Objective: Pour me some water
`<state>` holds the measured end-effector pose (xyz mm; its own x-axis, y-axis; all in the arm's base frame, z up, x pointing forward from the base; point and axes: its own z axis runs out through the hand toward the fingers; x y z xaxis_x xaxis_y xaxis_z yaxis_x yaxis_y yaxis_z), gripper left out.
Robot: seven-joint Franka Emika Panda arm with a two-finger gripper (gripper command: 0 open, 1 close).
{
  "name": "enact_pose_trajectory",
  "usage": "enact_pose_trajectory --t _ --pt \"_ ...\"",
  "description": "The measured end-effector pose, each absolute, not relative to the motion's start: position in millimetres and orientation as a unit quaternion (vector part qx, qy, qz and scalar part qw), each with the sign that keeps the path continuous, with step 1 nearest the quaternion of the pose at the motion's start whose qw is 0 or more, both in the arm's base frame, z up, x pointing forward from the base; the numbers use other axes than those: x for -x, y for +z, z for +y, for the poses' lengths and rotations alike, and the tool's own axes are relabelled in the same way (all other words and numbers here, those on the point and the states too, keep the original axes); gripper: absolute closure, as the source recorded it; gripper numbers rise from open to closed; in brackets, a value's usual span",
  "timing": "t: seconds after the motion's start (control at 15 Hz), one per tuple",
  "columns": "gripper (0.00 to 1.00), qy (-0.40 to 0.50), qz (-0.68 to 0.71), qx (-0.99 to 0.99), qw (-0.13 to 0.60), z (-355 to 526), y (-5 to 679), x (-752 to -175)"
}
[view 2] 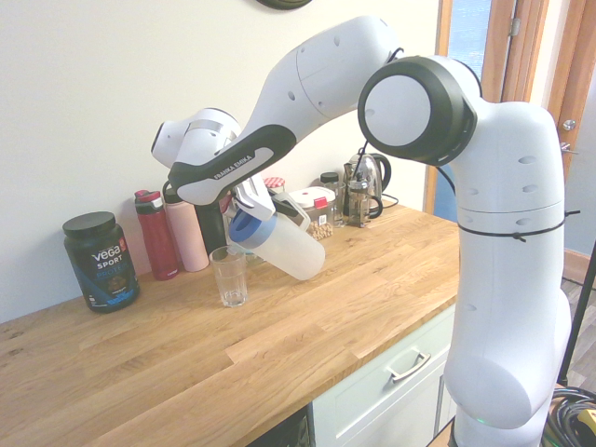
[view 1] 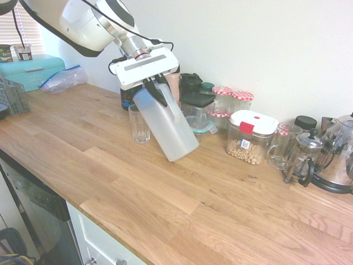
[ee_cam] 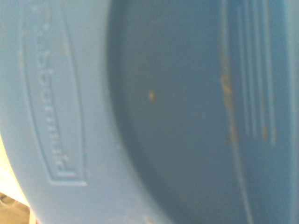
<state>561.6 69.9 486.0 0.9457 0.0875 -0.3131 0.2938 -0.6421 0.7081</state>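
Note:
A translucent white pitcher (view 1: 167, 127) with a blue lid (view 2: 244, 226) hangs tilted over the wooden counter (view 1: 110, 182), lid end leaning toward a clear empty glass (view 1: 139, 125). My gripper (view 1: 155, 88) is shut on the pitcher's top by its handle. From the other side the glass (view 2: 229, 277) stands just below and left of the lid, and the gripper (view 2: 258, 202) is largely hidden behind the arm. The blue lid (ee_cam: 154, 112) fills the wrist view. No water stream shows.
Along the wall stand jars (view 1: 237, 102), a red-latched food container (view 1: 251, 137), a glass mug (view 1: 283, 144), a French press (view 1: 302, 157) and a kettle (view 1: 339, 157). A protein tub (view 2: 100, 261) and two bottles (view 2: 158, 235) stand behind the glass. A teal box (view 1: 36, 70) sits far left.

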Motion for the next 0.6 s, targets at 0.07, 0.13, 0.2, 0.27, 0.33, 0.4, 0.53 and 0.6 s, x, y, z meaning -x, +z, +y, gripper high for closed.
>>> enact_pose_trajectory --t 0.07,0.13,0.2,0.27,0.33,0.4,0.53,0.6 --pt "1.00 -0.115 0.098 -0.906 0.396 63 494 -561" --pt "1.00 -0.100 0.088 -0.916 0.377 54 506 -559" --pt "1.00 -0.083 0.075 -0.928 0.355 43 519 -555" --pt "1.00 -0.067 0.061 -0.939 0.332 33 534 -550" --pt "1.00 -0.052 0.047 -0.949 0.308 21 548 -542" --pt "1.00 -0.038 0.032 -0.958 0.283 7 563 -533" --pt "1.00 -0.013 -0.008 -0.972 0.235 -28 588 -514" --pt "1.00 -0.004 -0.032 -0.977 0.211 -45 599 -506"
